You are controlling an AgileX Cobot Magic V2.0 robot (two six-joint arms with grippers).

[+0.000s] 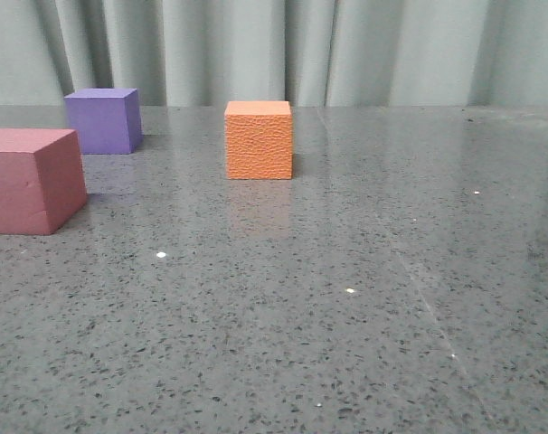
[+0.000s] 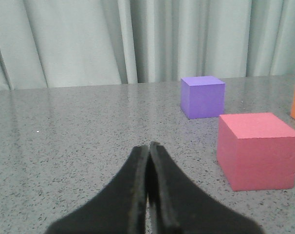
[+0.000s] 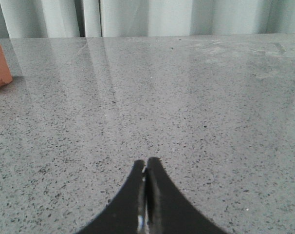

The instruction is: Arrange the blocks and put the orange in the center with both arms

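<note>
Both tools pinched together and empty, left tool [image 2: 148,146] and right tool [image 3: 146,161] low over the speckled grey stone bench [image 1: 346,316]; rough-textured orange foam cube [image 1: 258,139] mid-bench, matte purple foam cube [image 1: 103,120] far left, pink-red foam cube [image 1: 32,180] nearer (all apart).

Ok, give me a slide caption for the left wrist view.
Left gripper, jaws shut and empty, above the grey table, facing the pink-red cube and purple cube.
</note>
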